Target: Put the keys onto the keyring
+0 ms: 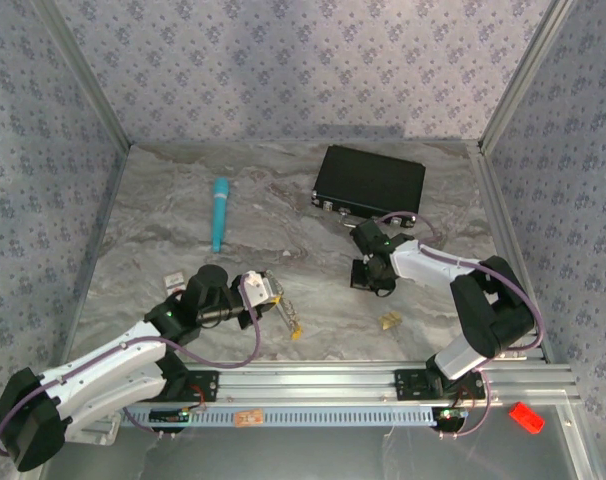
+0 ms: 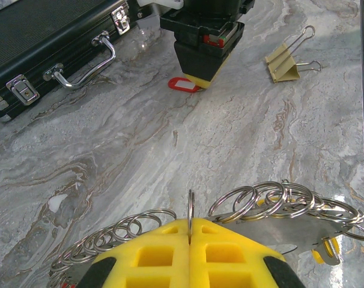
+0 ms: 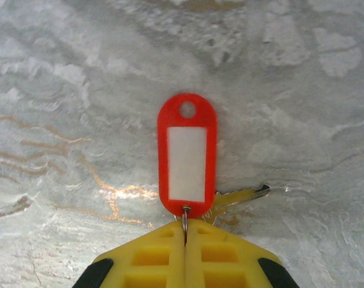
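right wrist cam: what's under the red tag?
A key pokes out sideways from beneath the red tag, lying on the marble table. Its head is covered by the tag and the right claw, which pinches their small ring.

Black case (image 1: 369,182): lying shut at the far right of the table, its chrome handle and latches facing the near side.
Teal tube (image 1: 220,212): lying on the far left, well apart from the case, running roughly near to far.
Binder clip (image 2: 282,64): yellowish, resting on the marble with its wire arms sticking out.
Table (image 1: 283,180): grey-veined marble, carrying all three.
Walls (image 1: 283,60): lilac patterned paper, closing in three sides.
Small red piece (image 1: 525,417): sitting outside the aluminium rail (image 1: 383,378), at the near right corner.
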